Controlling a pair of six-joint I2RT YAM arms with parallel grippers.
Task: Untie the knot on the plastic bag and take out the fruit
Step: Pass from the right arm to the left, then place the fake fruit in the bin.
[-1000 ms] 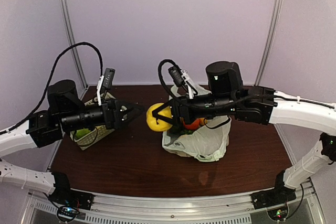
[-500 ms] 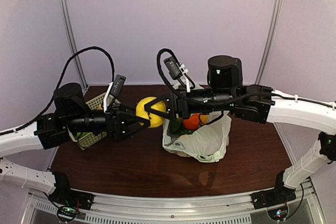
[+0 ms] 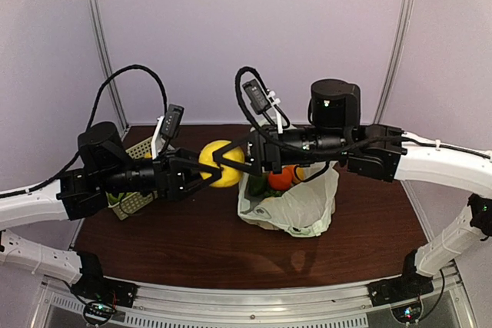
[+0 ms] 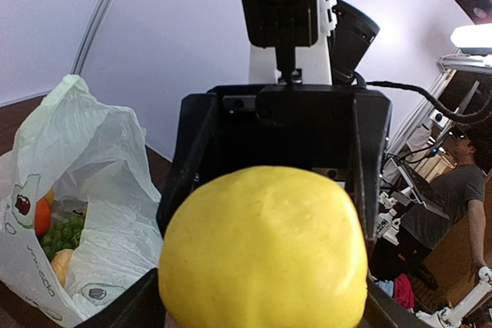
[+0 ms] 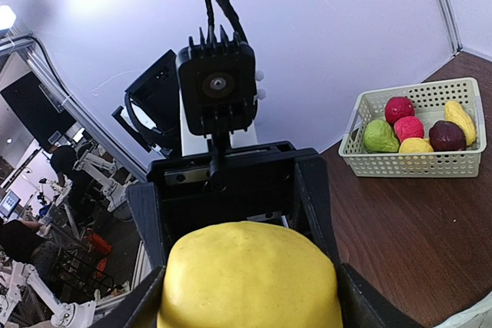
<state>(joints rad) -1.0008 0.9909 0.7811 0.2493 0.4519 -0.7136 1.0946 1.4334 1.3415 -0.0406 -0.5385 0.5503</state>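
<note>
A yellow fruit hangs in the air between both arms, left of the plastic bag. My right gripper is shut on it; in the right wrist view the fruit fills the gap between the fingers. My left gripper reaches in from the left, its fingers on either side of the same fruit. Whether its pads touch is not visible. The bag's mouth gapes open, showing an orange piece and green grapes. The knot is out of view.
A pale slotted basket with red, green, yellow and dark purple pieces stands at the table's left, partly under the left arm. Dark wooden table; white walls and metal posts behind.
The right gripper carried the yellow fruit left and up, away from the bag. The left gripper swung right and came in around the fruit, its jaws narrowing.
</note>
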